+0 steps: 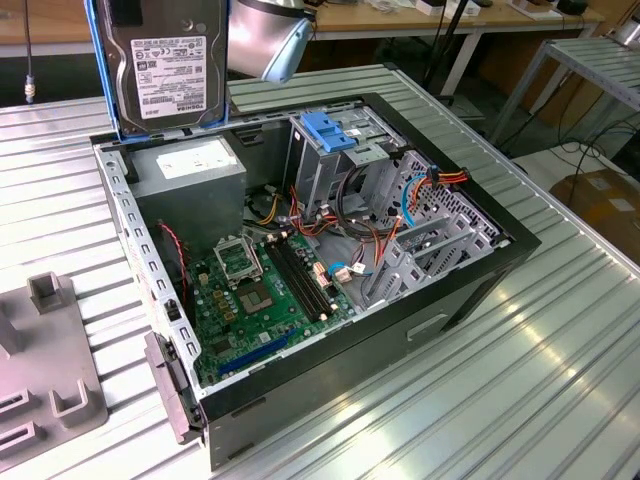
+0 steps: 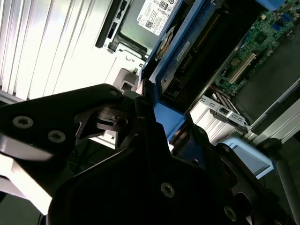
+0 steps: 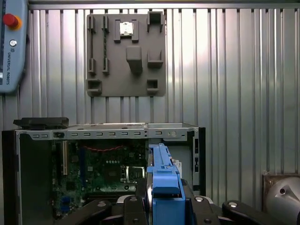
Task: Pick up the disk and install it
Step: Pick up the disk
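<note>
Currently the black gripper [image 3: 164, 204] is pinching the flat rectangular grey-metal disk [image 1: 165, 62] by its bright blue plastic carrier rail. In both wrist views its jaws are pressing together on either side of that rail.

In the exterior view the disk is hanging on edge with its white label face showing. It is sitting above the far corner of the open black-and-grey metal computer case [image 1: 350, 378], toward the exterior view's left. Directly below it is lying the grey rectangular power-supply box [image 1: 190, 172] with a white sticker. Whether the disk's lower edge is touching the case rim I cannot tell.

Inside the case a green motherboard [image 1: 265, 295] is lying flat on the floor. A tall grey metal drive cage [image 1: 320, 168] is standing beside the power-supply box, toward the exterior view's right, and a blue plastic bracket [image 1: 328, 130] is sitting on top of it.

The case is resting on a ribbed silver metal table [image 1: 520, 400]. A flat grey fixture plate [image 1: 50, 360] with raised blocks is lying on the same table, near the case but apart from it.

In the first wrist view the disk is showing edge-on over the open case. A pale blue pendant [image 3: 11, 51] with a red button is lying on the table well apart from the case.
</note>
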`<act>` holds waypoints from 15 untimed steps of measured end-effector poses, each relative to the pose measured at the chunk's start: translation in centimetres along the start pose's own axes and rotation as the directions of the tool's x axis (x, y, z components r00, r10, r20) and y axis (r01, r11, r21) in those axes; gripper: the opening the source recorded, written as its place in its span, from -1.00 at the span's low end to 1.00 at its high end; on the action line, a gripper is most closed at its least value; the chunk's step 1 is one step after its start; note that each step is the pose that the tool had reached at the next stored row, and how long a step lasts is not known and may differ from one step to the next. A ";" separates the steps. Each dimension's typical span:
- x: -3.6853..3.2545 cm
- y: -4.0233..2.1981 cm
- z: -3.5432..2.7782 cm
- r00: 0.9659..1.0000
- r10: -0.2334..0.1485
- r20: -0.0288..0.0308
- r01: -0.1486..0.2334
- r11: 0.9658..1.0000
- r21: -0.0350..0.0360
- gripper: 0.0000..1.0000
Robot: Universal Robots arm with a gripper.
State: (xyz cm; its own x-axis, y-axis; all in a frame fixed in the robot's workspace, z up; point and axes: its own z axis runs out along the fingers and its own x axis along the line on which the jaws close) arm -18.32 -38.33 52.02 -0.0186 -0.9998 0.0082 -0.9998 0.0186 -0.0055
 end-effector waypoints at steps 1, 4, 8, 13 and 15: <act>0.21 -0.08 0.08 1.000 0.000 0.000 0.000 1.000 0.000 -0.26; 1.04 -0.85 0.38 1.000 0.000 -0.001 0.000 1.000 0.000 -0.26; 1.09 -3.66 0.60 1.000 0.000 -0.001 0.000 1.000 0.000 -0.26; 1.05 -6.23 0.74 1.000 0.000 -0.001 0.000 1.000 0.000 -0.26; 1.08 -6.41 0.76 1.000 0.000 -0.002 0.000 1.000 0.000 -0.26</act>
State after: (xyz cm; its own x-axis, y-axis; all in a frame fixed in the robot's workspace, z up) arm -11.93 -39.54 51.30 -0.0186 -0.9998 0.0105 -0.9998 0.0185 -0.0057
